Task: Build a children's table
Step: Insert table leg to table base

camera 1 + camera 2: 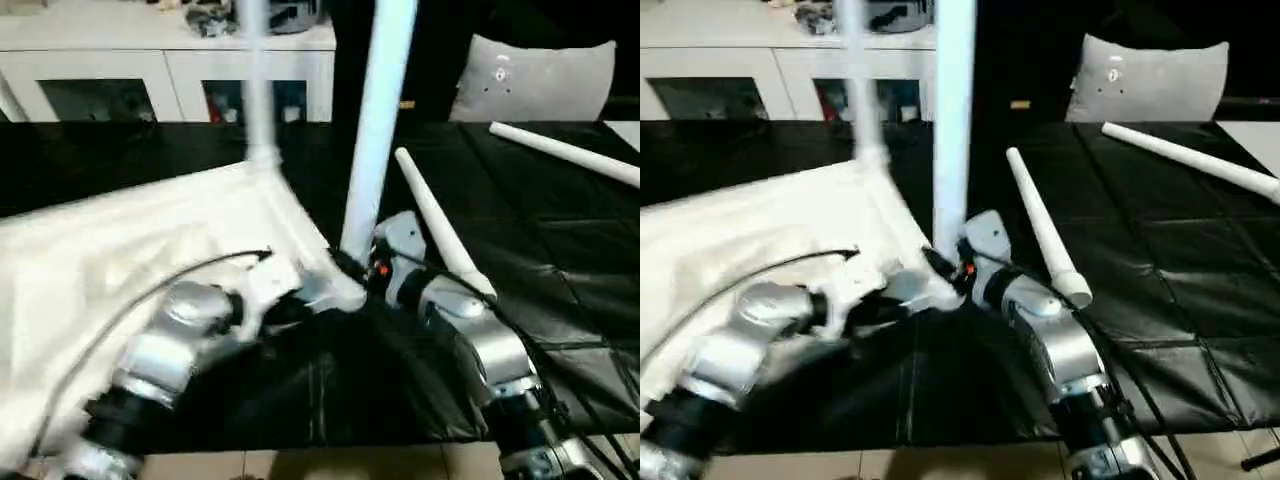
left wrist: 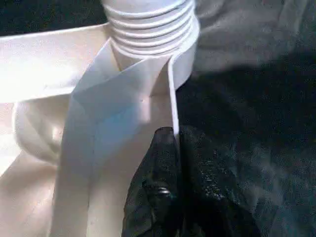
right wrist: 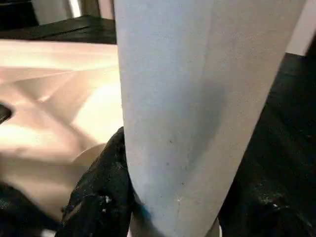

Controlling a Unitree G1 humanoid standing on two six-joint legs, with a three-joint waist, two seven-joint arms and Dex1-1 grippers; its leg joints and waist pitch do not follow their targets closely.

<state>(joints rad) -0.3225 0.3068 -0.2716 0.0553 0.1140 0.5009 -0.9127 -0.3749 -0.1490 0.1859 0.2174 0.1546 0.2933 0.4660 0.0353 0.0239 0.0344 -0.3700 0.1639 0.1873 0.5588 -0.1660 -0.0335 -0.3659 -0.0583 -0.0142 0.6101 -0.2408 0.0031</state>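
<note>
Smooth white plastic tabletop lies underside up on black creased sheet. Left end effector, fingers pressed together, pinches thin corner rim beside ribbed socket. Right end effector, arm reaching forward low, fingers half spread, clasps round tapered leg; long axis upright. Two loose legs lie beyond right end effector.

Upright leg by the corner socket: top cut off by the frame edge. Second standing leg blurred, top likewise cut. Table top runs off the left edge, ribbing washed out. Cabinet contents too dim to identify.
</note>
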